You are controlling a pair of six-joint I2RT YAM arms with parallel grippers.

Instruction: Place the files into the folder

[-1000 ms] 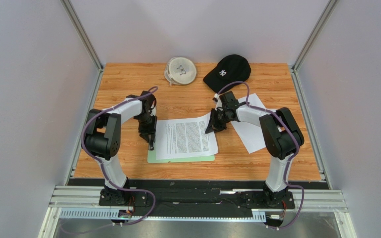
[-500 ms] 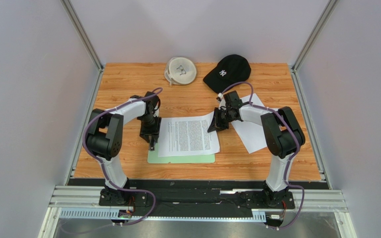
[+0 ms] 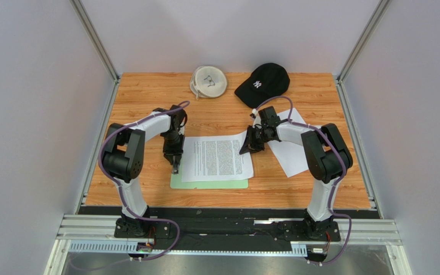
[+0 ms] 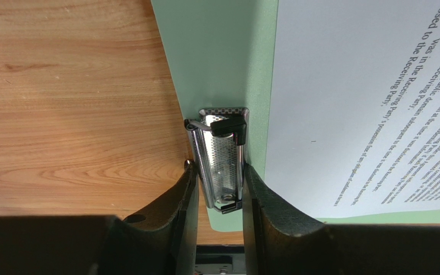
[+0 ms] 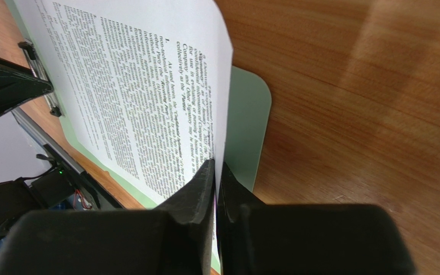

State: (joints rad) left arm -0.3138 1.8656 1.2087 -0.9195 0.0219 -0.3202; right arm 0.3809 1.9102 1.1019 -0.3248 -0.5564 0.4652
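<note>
A printed sheet (image 3: 216, 158) of the files lies across the mint-green folder (image 3: 205, 184), its right edge lifted. My right gripper (image 3: 245, 148) is shut on that edge; in the right wrist view the paper (image 5: 130, 86) runs between the pressed jaws of the right gripper (image 5: 216, 166), above the folder's corner (image 5: 251, 126). My left gripper (image 4: 219, 168) is shut on the folder's metal clip (image 4: 221, 157), one finger against each side. The sheet's near edge (image 4: 348, 86) stops just right of the clip, not under it. More white sheets (image 3: 290, 152) lie under the right arm.
A black cap (image 3: 262, 80) and a round white object (image 3: 208, 81) sit at the table's far edge. Grey walls and metal posts close in both sides. The arm bases stand on the rail at the near edge.
The printed sheet and my right gripper have shifted slightly to the right. My left gripper stays on the clip.
</note>
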